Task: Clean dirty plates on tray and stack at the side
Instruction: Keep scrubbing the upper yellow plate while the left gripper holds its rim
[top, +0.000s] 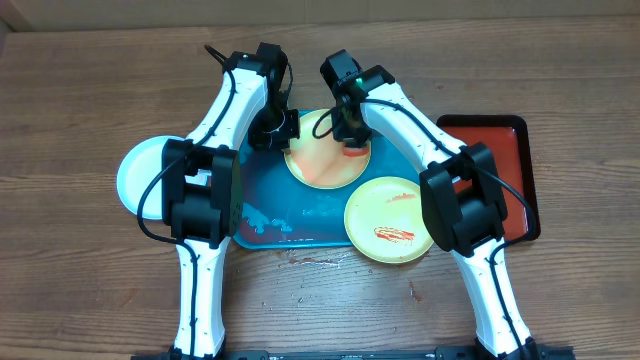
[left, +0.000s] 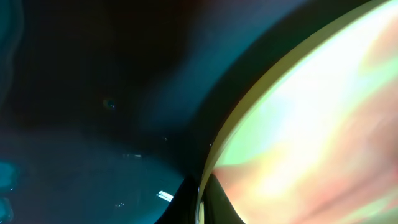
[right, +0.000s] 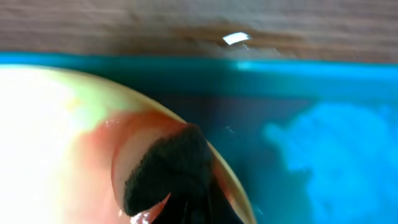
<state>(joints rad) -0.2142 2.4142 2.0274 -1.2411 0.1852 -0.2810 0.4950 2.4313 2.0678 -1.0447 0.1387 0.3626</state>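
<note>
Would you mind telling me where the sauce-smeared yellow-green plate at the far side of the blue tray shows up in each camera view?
Overhead: the plate sits top centre.
Left wrist: the plate fills the right half.
Right wrist: the plate takes the lower left.
Shared landmark: the turquoise tray under it, in all three views.

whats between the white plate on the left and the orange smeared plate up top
Overhead view: between the white plate and the smeared plate, the left arm crosses above a wet strip of the tray.
</note>
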